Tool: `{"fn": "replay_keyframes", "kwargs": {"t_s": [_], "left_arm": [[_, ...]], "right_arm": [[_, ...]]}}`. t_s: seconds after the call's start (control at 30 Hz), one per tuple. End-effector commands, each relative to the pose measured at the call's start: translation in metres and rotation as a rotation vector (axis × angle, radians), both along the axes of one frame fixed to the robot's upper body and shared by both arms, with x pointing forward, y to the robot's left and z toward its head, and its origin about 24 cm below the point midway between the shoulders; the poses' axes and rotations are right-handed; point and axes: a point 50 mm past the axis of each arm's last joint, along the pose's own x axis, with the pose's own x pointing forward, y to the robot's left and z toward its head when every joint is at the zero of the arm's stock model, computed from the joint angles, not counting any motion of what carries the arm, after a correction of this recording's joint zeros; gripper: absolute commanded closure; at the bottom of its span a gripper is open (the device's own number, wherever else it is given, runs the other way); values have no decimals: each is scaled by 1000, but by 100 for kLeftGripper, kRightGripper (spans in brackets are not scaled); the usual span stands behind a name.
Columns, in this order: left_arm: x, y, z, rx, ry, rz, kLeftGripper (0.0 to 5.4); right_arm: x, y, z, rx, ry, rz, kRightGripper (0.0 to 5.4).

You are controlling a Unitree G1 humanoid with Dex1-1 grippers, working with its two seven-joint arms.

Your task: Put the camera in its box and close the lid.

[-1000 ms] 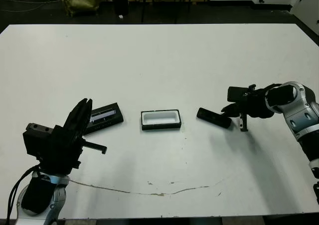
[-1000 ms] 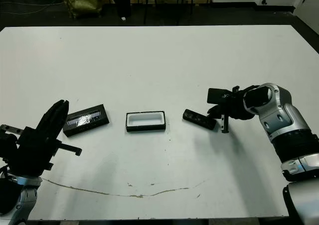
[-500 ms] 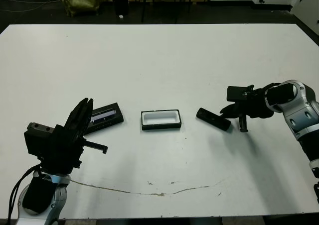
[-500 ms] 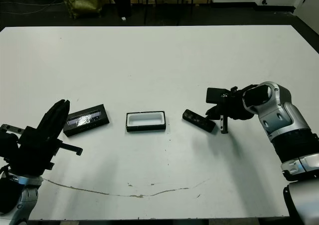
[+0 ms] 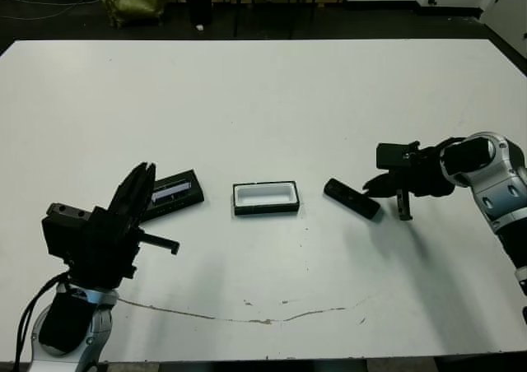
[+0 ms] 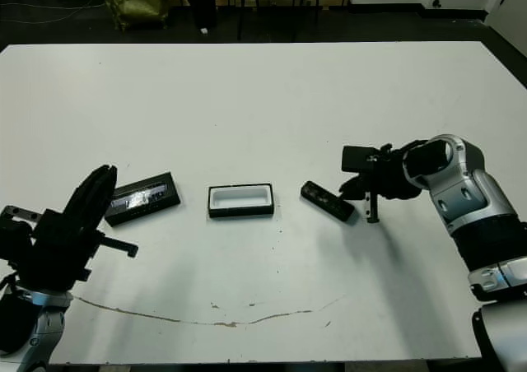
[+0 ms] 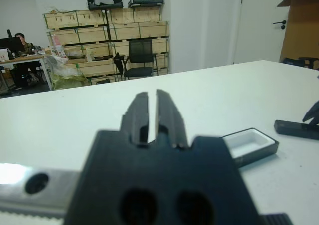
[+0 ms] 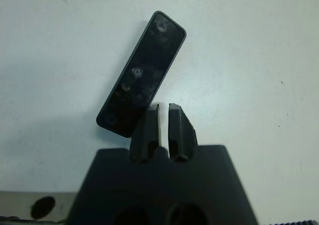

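Head views: on the white desk lie the lid, the open box and the camera in a row. Right pincer hovers at the camera's right end. Left wrist view: left pincer pressed together, box beyond. Right wrist view: right pincer's fingers nearly together, empty, camera just beyond.

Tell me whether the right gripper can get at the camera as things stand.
Probably yes. The right gripper hangs right beside the camera, which lies flat on bare table with nothing between them. Its fingers look shut, so it would need to open first.
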Motion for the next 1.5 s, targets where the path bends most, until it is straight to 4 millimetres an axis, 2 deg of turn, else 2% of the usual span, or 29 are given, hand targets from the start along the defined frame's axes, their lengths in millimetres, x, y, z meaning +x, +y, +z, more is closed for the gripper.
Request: {"fn": "replay_keyframes", "kwargs": {"t_s": [0.03, 0.23, 0.4, 0.53, 0.7, 0.83, 0.93, 1.07, 1.23, 1.3, 1.5], "left_arm": [[0, 3, -6, 4, 37, 11, 539], [0, 3, -6, 7, 36, 10, 539], [-1, 2, -7, 0, 40, 9, 539], [-3, 3, -8, 0, 39, 9, 539], [-5, 3, -9, -1, 44, 14, 539], [-6, 4, -10, 7, 44, 19, 539], [-6, 4, -10, 0, 47, 15, 539], [-5, 3, -10, 2, 51, 18, 539], [-6, 4, -10, 9, 44, 17, 539], [-6, 4, -9, 12, 42, 18, 540], [-7, 5, -10, 2, 55, 19, 540]], "right_arm": [[-5, -6, -6, -12, 34, -1, 540], [-5, -7, -6, -9, -2, -5, 540], [-3, -15, -4, -41, -184, -57, 540], [-2, -25, 9, -45, -295, -108, 540], [-9, -32, 27, 115, -483, -184, 540], [-29, -21, 43, 309, -567, -180, 540], [-46, -9, 52, 467, -540, -190, 540], [-57, -3, 45, 599, -443, -198, 540], [-68, 0, 37, 558, -373, -231, 540], [-70, 1, 34, 532, -338, -220, 520], [-72, -1, 24, 367, -264, -177, 401]]}}
